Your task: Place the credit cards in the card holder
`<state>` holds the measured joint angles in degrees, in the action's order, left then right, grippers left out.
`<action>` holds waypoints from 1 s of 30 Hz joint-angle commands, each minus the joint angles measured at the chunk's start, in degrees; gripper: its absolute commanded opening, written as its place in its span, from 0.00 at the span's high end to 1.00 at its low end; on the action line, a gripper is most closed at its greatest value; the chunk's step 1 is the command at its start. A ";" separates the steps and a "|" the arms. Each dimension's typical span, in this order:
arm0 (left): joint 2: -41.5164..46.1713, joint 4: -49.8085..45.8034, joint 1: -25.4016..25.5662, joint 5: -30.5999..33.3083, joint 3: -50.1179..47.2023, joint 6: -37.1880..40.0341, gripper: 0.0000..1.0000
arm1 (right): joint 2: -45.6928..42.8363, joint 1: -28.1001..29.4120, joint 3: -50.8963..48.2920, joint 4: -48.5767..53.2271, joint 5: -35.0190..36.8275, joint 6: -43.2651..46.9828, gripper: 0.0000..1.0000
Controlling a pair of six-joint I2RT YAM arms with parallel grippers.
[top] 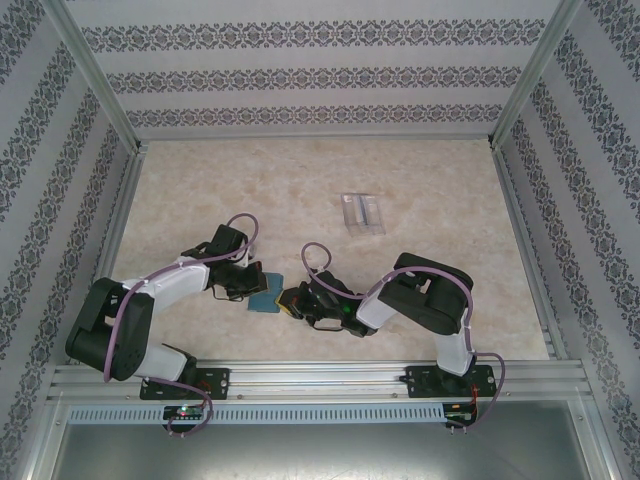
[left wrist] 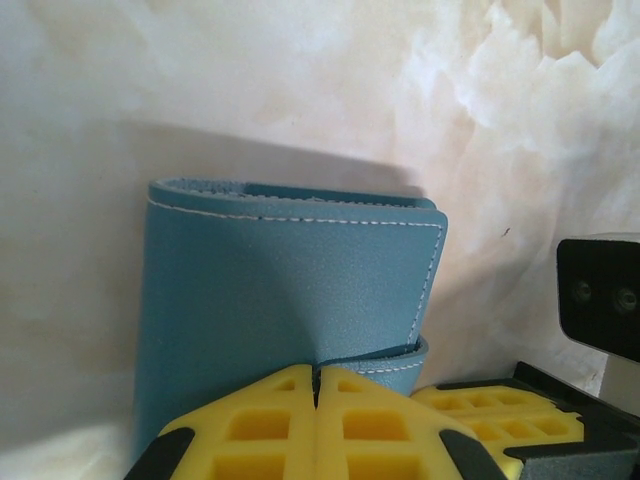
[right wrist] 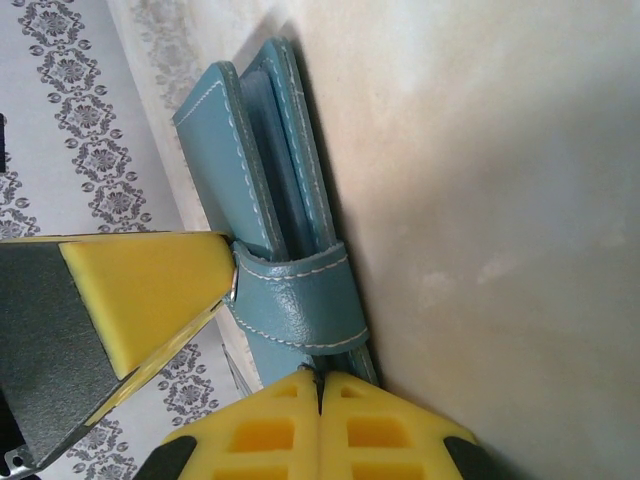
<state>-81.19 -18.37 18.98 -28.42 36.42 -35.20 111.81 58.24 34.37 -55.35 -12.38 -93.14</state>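
My left gripper [left wrist: 316, 390] is closed, yellow fingertips pressed together right over the face of the teal wallet [left wrist: 290, 290], which lies folded on the table [left wrist: 250, 70] just beneath it. My right gripper [right wrist: 321, 392] is closed too, tips together at the wallet's strap on the opposite side, so the wallet sits between both grippers. Can't tell if either pinches any leather. Clear plastic stand [top: 362, 212] sits well beyond both grippers

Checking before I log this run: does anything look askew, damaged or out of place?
Nothing is damaged or spilled. The card holder lies flat on the table, strapped shut, its leaves gaping slightly at one end. The clear stand sits apart.
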 commanded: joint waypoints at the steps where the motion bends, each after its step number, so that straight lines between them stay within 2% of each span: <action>1: -0.19 -2.11 -0.26 1.60 -2.79 0.07 1.00 | 2.10 -0.98 -0.97 3.76 0.81 -0.81 1.00; 5: 1.69 -4.17 -0.27 3.02 -2.48 0.48 1.00 | 2.09 -1.02 -0.97 3.94 0.91 -0.88 1.00; 17: 0.98 -1.08 -0.24 0.66 -5.04 -1.02 1.00 | 0.96 -1.98 -0.53 5.59 0.61 0.33 0.99; 23: 4.11 -3.66 -0.18 2.48 -4.64 0.00 1.00 | 0.84 -2.91 -0.80 5.69 0.37 0.56 0.99; 27: 3.23 -3.92 -0.18 3.24 -4.53 0.52 1.00 | 0.57 -3.39 -0.25 5.87 -0.46 1.95 0.94; 30: 3.92 1.00 -0.21 2.57 -7.43 -2.05 1.00 | -1.61 -3.83 1.04 7.60 -1.91 5.30 0.91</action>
<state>-77.43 -15.29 19.00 -27.62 32.51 -35.92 111.44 56.23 34.83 -54.04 -15.97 -91.37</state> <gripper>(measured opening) 0.063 0.081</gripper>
